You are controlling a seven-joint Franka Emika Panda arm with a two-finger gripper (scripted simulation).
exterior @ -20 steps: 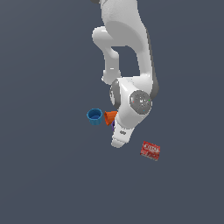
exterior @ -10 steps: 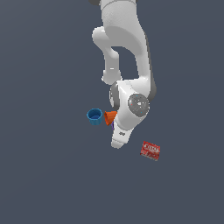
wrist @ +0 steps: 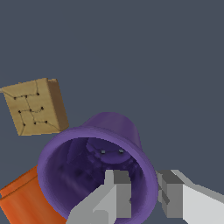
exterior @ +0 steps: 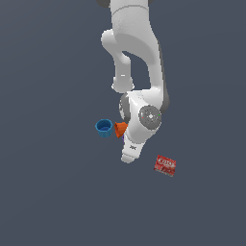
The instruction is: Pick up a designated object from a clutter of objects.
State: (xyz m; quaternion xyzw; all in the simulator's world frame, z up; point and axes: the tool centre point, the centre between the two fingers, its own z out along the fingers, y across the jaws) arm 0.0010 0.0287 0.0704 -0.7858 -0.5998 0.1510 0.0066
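Two jaws astride purple cup (wrist: pixel 98 168) rim

Purple cup (wrist: pixel 100 148): almost wholly hidden behind the arm in the exterior view; a sliver is seen at most.
Orange cup (wrist: pixel 24 203): cut off by the wrist view's edge, partly covered by the purple cup.
Gripper (wrist: pixel 144 197): fingertips covered by the wrist housing in the exterior view; fingers cropped in the wrist view.
Red box (exterior: pixel 165 165): print too small to be read.
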